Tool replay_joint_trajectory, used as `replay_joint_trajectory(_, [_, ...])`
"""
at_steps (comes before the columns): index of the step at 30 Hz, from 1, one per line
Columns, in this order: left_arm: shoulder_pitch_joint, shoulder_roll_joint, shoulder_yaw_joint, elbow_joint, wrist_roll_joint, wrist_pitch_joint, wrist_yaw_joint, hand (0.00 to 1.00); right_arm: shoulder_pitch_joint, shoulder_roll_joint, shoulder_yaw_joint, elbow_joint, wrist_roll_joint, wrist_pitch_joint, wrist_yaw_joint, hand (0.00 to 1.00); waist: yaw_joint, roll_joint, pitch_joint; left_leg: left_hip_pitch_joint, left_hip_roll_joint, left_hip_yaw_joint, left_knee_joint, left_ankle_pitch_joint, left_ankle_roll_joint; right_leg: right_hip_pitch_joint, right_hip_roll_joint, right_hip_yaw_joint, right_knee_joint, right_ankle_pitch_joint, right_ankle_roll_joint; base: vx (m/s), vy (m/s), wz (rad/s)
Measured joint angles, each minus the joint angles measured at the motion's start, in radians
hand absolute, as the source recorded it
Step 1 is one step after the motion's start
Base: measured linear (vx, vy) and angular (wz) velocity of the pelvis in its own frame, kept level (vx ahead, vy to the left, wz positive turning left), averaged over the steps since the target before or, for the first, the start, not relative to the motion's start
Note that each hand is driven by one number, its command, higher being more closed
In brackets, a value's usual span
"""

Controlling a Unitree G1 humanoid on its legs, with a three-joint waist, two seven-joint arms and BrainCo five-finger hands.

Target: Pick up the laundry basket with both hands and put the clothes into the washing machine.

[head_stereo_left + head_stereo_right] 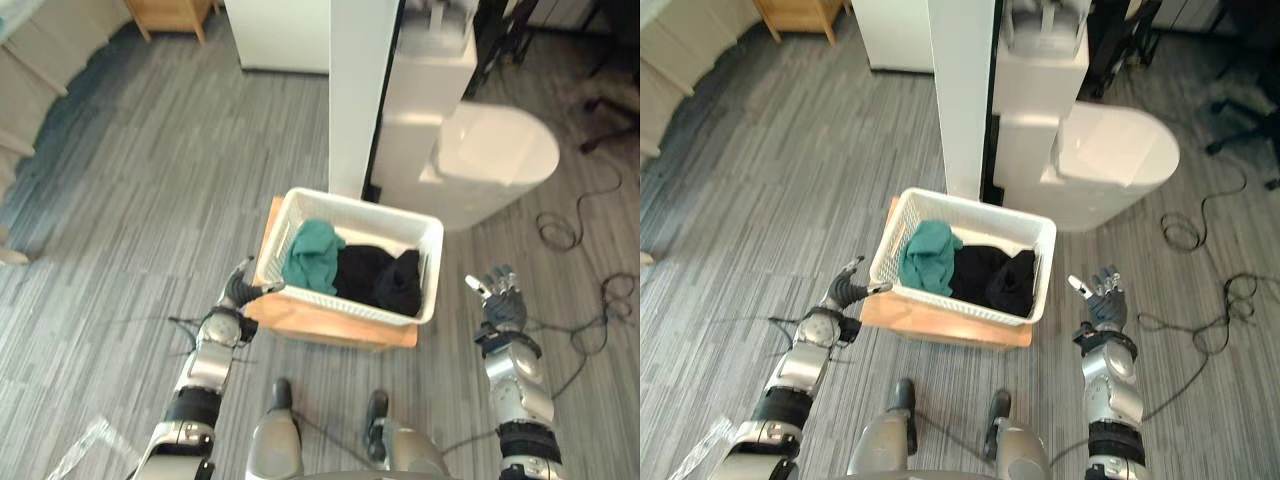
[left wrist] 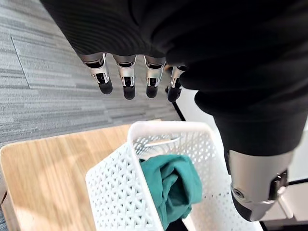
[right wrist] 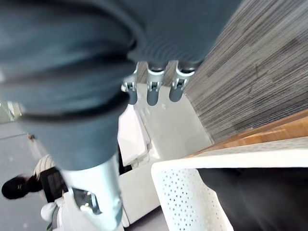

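While the laundry basket (image 1: 362,213) of clothes (image 1: 372,272) rests on the wooden stand (image 1: 330,325), my left hand (image 1: 240,288) hovers relaxed beside its rim and my right hand (image 1: 500,300) relaxed farther off, so next I must grip both sides.

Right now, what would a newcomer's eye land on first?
The white basket on a low wooden stand mid-floor, with a teal cloth in its left half and black clothes in its right. The left hand is open at its left corner, and the right hand hangs open, apart from its right side. A white machine stands just beyond.
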Motion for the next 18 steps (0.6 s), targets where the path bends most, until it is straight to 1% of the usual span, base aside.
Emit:
replay_joint_trajectory(1, [-0.046, 0.000, -0.001, 0.001, -0.014, 0.004, -0.012, 0.00, -0.016, 0.001, -0.007, -0.001, 0.007, 0.000, -0.012, 0.00, -0.001, -0.002, 0.029, -0.011, -0.007, 0.001, 0.002, 0.005, 0.006, -0.011, -0.006, 0.002, 0.002, 0.006, 0.003, -0.08, 0.054, -0.13])
replay_joint_trajectory(2, [-0.066, 0.000, -0.002, 0.001, -0.030, 0.005, -0.014, 0.00, -0.018, 0.001, -0.010, -0.002, 0.013, 0.000, -0.015, 0.00, 0.000, -0.002, 0.040, -0.016, -0.010, 0.001, 0.003, 0.006, 0.008, -0.017, -0.009, 0.002, 0.004, 0.008, 0.005, -0.09, 0.076, -0.02])
replay_joint_trajectory(5, [-0.140, 0.013, -0.013, 0.001, -0.128, 0.008, -0.015, 0.00, -0.017, 0.015, -0.012, -0.037, 0.034, -0.002, -0.021, 0.00, 0.000, -0.006, 0.074, -0.045, -0.013, 0.009, 0.020, 0.006, 0.008, -0.049, -0.024, 0.009, 0.020, 0.010, 0.009, -0.02, 0.048, -0.03])
replay_joint_trajectory(7, [-0.189, 0.037, -0.023, 0.001, -0.241, 0.008, -0.013, 0.00, -0.013, 0.038, -0.014, -0.079, 0.041, -0.007, -0.021, 0.00, 0.002, -0.011, 0.088, -0.074, -0.011, 0.015, 0.032, 0.006, 0.008, -0.077, -0.026, 0.013, 0.030, 0.011, 0.010, -0.01, 0.016, -0.02])
replay_joint_trajectory(9, [-0.219, 0.060, -0.044, 0.001, -0.318, 0.005, -0.011, 0.00, -0.014, 0.042, -0.013, -0.092, 0.043, -0.022, -0.021, 0.00, 0.003, -0.012, 0.095, -0.093, -0.009, 0.014, 0.042, 0.006, 0.008, -0.091, -0.026, 0.007, 0.033, 0.011, 0.010, -0.01, 0.010, 0.05])
replay_joint_trajectory(10, [-0.246, 0.075, -0.051, 0.003, -0.388, -0.003, -0.010, 0.00, -0.015, 0.041, -0.014, -0.094, 0.044, -0.035, -0.024, 0.00, 0.004, -0.015, 0.100, -0.106, -0.006, 0.013, 0.048, 0.006, 0.008, -0.100, -0.026, 0.003, 0.034, 0.011, 0.010, -0.01, 0.007, 0.09])
replay_joint_trajectory(11, [-0.271, 0.087, -0.069, 0.009, -0.424, -0.013, -0.009, 0.00, -0.013, 0.040, -0.017, -0.106, 0.045, -0.038, -0.029, 0.00, 0.004, -0.014, 0.106, -0.114, -0.003, 0.013, 0.055, 0.006, 0.008, -0.101, -0.026, -0.003, 0.033, 0.011, 0.010, -0.01, 0.004, 0.10])
replay_joint_trajectory(14, [-0.358, 0.125, -0.123, 0.065, -0.475, -0.029, -0.015, 0.00, -0.005, 0.040, -0.019, -0.152, 0.045, -0.044, -0.034, 0.00, 0.005, -0.016, 0.115, -0.136, 0.003, 0.014, 0.065, 0.004, 0.010, -0.115, -0.023, -0.009, 0.033, 0.015, 0.009, 0.00, 0.001, 0.03])
replay_joint_trajectory(16, [-0.397, 0.128, -0.128, 0.068, -0.475, -0.029, -0.019, 0.00, -0.001, 0.040, -0.018, -0.178, 0.044, -0.046, -0.034, 0.00, 0.003, -0.015, 0.130, -0.144, 0.007, 0.018, 0.078, 0.000, 0.015, -0.115, -0.023, -0.010, 0.033, 0.015, 0.010, 0.00, 0.000, 0.00])
replay_joint_trajectory(18, [-0.422, 0.127, -0.131, 0.068, -0.467, -0.029, -0.039, 0.00, 0.013, 0.040, -0.018, -0.197, 0.043, -0.046, -0.033, 0.00, 0.002, -0.015, 0.132, -0.153, 0.008, 0.019, 0.084, -0.003, 0.019, -0.121, -0.023, -0.012, 0.033, 0.015, 0.010, 0.00, 0.000, 0.00])
